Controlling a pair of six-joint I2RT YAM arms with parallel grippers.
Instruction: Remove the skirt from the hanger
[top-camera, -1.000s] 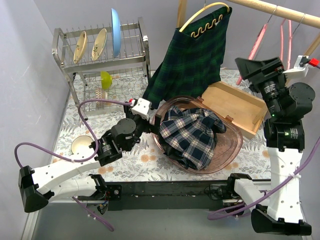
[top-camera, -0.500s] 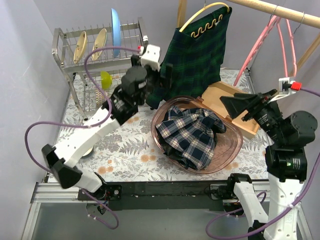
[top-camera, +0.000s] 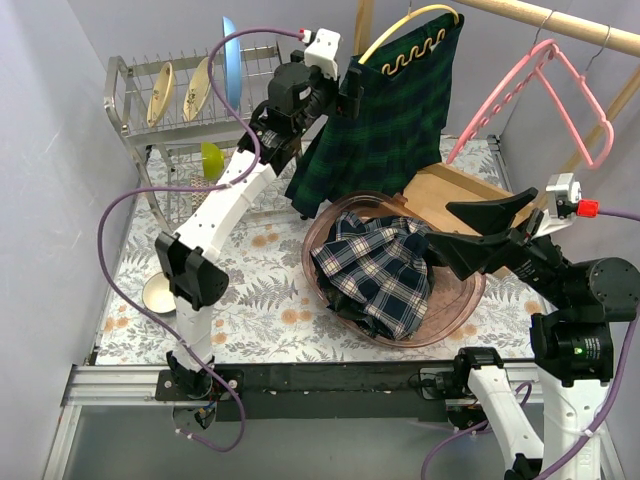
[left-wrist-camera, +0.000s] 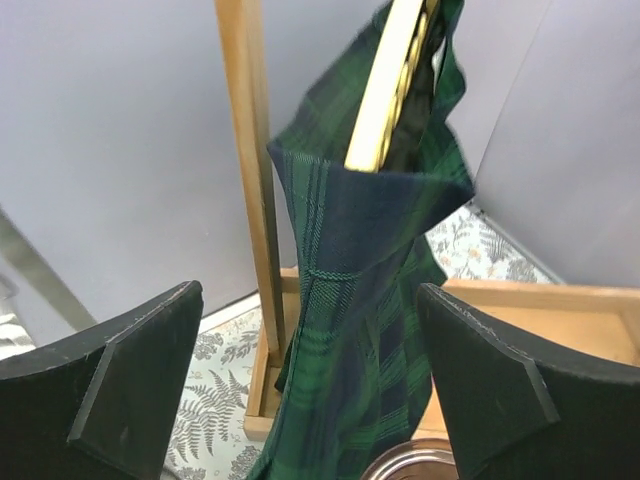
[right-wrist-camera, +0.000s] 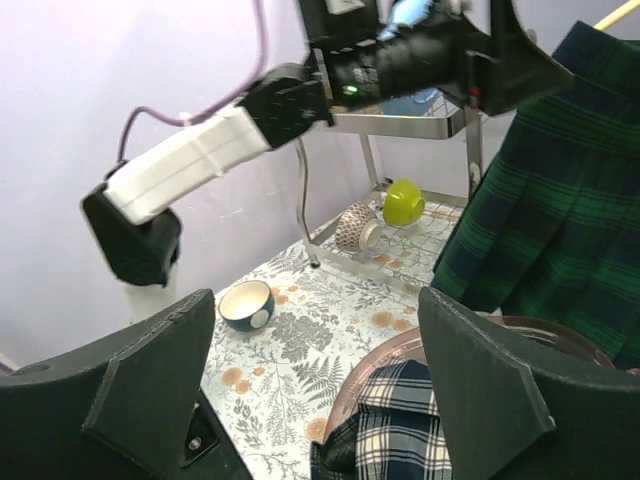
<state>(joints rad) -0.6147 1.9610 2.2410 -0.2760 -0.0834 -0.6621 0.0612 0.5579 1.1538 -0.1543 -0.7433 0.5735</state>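
Observation:
A dark green plaid skirt (top-camera: 385, 125) hangs on a yellow hanger (top-camera: 400, 25) from a wooden rail at the back. In the left wrist view the skirt (left-wrist-camera: 375, 300) and hanger (left-wrist-camera: 385, 90) show close up. My left gripper (top-camera: 350, 88) is raised high, open, just left of the skirt's upper edge; in its own view (left-wrist-camera: 310, 390) the jaws stand wide with the skirt between and beyond them. My right gripper (top-camera: 470, 235) is open and empty, held above the right rim of the tub, pointing left; its own view (right-wrist-camera: 315, 390) shows it open too.
A brown translucent tub (top-camera: 455, 310) holds a blue and white plaid garment (top-camera: 380, 265). A wooden tray (top-camera: 480, 210) lies behind it. A pink hanger (top-camera: 540, 85) hangs at right. A dish rack (top-camera: 200, 100) with plates stands back left, a small bowl (top-camera: 160, 290) at left.
My left arm has risen from the tub's left side up to the skirt's top left edge. My right gripper has swung toward the tub. The pink hanger has swung.

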